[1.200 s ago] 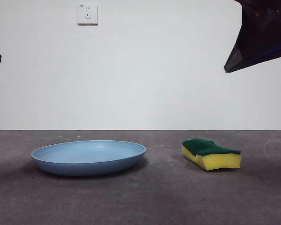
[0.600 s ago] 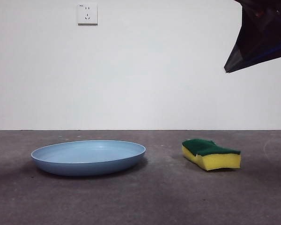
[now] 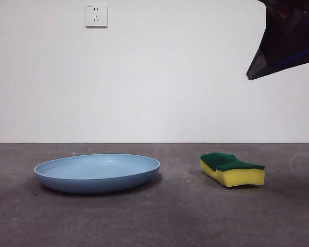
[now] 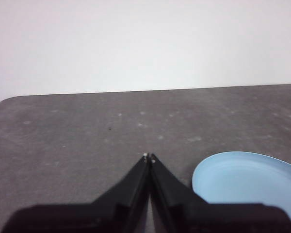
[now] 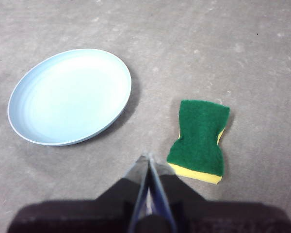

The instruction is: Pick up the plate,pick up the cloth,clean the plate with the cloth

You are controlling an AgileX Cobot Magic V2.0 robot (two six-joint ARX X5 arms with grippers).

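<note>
On the worktop (image 3: 185, 216) below my pressed-together right fingers (image 5: 148, 158), the cloth (image 5: 200, 140) lies green-side up, long axis running away; plate (image 5: 70, 95) beside it.

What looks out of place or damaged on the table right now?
Nothing stands out. The light-blue round plate sits flat and looks empty; the yellow foam sponge lies apart from it, green scouring side up. Both look intact.

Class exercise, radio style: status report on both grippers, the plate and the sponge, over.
Left gripper shut, empty, near plate. Right gripper shut, empty, high above sponge. Plate and sponge flat on table, apart, untouched. Nothing in the way.
</note>
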